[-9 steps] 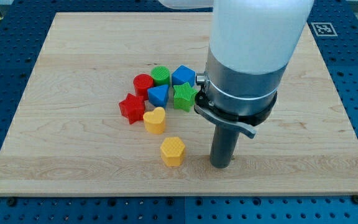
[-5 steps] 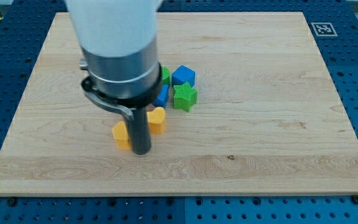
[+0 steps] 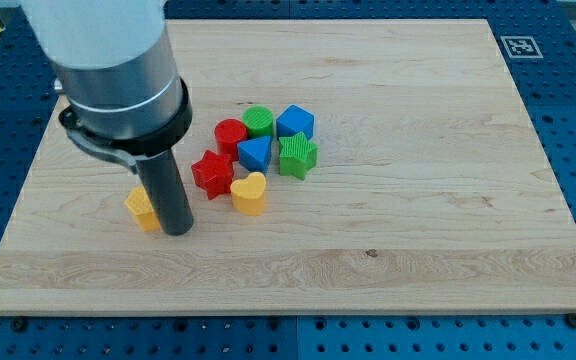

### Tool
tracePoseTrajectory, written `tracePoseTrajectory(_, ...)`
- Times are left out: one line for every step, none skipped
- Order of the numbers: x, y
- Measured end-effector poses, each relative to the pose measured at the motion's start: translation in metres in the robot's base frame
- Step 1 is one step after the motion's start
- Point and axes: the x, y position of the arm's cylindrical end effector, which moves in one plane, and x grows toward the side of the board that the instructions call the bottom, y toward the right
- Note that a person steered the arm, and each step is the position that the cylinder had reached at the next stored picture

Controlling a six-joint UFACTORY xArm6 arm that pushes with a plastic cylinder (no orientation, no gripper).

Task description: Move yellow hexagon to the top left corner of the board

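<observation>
The yellow hexagon [image 3: 141,210] lies on the wooden board [image 3: 418,200] at the lower left, partly hidden behind my rod. My tip [image 3: 177,231] rests on the board right against the hexagon's right side. To the right of the rod sits a cluster: a yellow heart-like block [image 3: 250,193], a red star [image 3: 211,172], a red cylinder [image 3: 231,134], a green cylinder [image 3: 259,121], a blue triangle-like block [image 3: 256,152], a blue block [image 3: 295,122] and a green star [image 3: 297,155].
A fiducial marker [image 3: 520,46] sits beyond the board's top right corner. The arm's white and grey body [image 3: 118,70] covers the board's upper left part.
My tip swept from the right of the hexagon leftward, pushing the yellow hexagon left across the lower board, away from the cluster. The other blocks stayed put.
</observation>
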Motion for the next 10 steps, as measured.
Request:
tracePoseTrajectory(0.0,-0.022)
tracePoseTrajectory(-0.015,-0.047)
tracePoseTrajectory(-0.022,-0.058)
tracePoseTrajectory(-0.045,-0.065)
tracePoseTrajectory(-0.066,-0.065)
tracePoseTrajectory(-0.085,-0.066)
tracePoseTrajectory(-0.107,-0.079)
tracePoseTrajectory(-0.127,-0.081)
tracePoseTrajectory(-0.142,-0.079)
tracePoseTrajectory(-0.155,-0.076)
